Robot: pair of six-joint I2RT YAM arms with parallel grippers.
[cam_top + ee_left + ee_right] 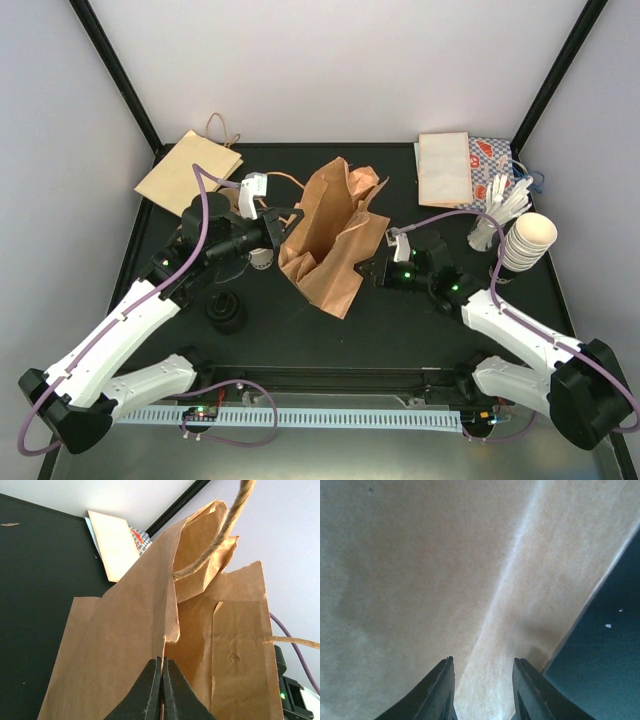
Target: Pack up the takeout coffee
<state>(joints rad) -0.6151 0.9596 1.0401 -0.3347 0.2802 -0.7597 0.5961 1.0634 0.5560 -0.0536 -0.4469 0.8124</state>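
Bag (125, 645) between clamped left fingers (145, 692)

The black bench (400, 320) carries a crumpled brown paper bag (330, 240) standing open near its middle. Well to the left of that bag, at the back corner, a flat tan bag (188, 172) with a cord handle lies on the surface; just left of the brown paper bag stands a small white cup (260, 258), partly hidden, and nearer and left a squat black round thing (226, 314). Right of the brown paper bag, at the back, lie a pale flat pad (444, 168) and a red-and-white printed packet (492, 158) beside it, with a holder of white cutlery (495, 212) and a stack of cream cups (525, 245) just nearer than those
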